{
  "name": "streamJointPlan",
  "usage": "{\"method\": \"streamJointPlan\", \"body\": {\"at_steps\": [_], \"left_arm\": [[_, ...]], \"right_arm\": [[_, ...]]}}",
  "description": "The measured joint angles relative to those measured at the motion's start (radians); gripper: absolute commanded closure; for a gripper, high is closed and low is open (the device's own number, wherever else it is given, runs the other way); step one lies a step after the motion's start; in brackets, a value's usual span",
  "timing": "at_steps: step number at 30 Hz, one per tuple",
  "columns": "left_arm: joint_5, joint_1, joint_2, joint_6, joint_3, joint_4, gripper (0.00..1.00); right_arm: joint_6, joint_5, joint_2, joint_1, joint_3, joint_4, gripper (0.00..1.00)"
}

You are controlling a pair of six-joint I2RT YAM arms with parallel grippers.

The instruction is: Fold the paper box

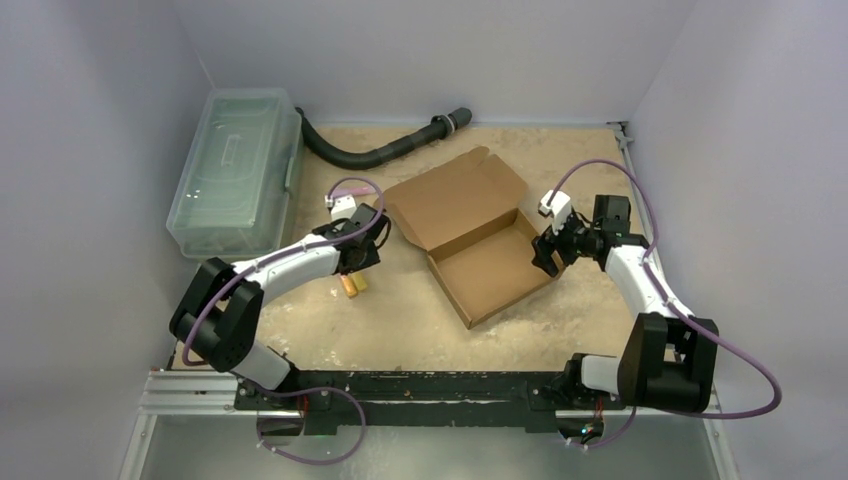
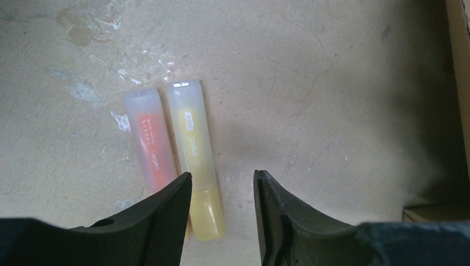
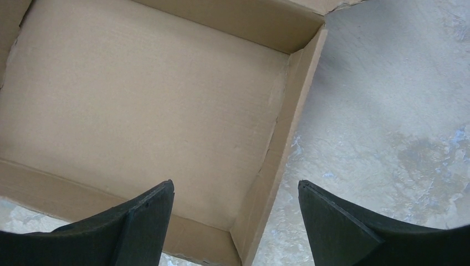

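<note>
The paper box (image 1: 470, 235), brown corrugated cardboard, sits mid-table as a shallow tray with its lid (image 1: 455, 195) laid open towards the back left. My right gripper (image 1: 548, 255) hovers open at the tray's right side. In the right wrist view that gripper (image 3: 235, 185) straddles the upright side wall (image 3: 288, 127), one finger over the tray floor and one over the table. My left gripper (image 1: 355, 262) is left of the box, over two small tubes. Its jaws (image 2: 223, 180) stand partly apart above the end of the yellow tube (image 2: 194, 144), gripping nothing. An orange tube (image 2: 151, 141) lies beside it.
A clear plastic lidded bin (image 1: 235, 165) stands at the back left. A black corrugated hose (image 1: 385, 150) curves along the back edge. A box edge (image 2: 459, 66) shows at the right of the left wrist view. White walls enclose three sides.
</note>
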Motion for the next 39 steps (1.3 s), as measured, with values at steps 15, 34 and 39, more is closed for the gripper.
{"method": "streamJointPlan", "body": {"at_steps": [15, 34, 39], "left_arm": [[0.040, 0.064, 0.048, -0.001, -0.053, 0.069, 0.59], [0.269, 0.074, -0.141, 0.113, -0.126, 0.185, 1.00], [0.517, 0.072, -0.513, 0.197, -0.328, 0.412, 1.00]], "right_arm": [[-0.006, -0.002, 0.032, -0.006, 0.000, -0.002, 0.14], [-0.024, -0.028, 0.026, -0.019, 0.000, -0.023, 0.13], [-0.033, -0.038, 0.016, -0.024, 0.000, -0.029, 0.13]]}}
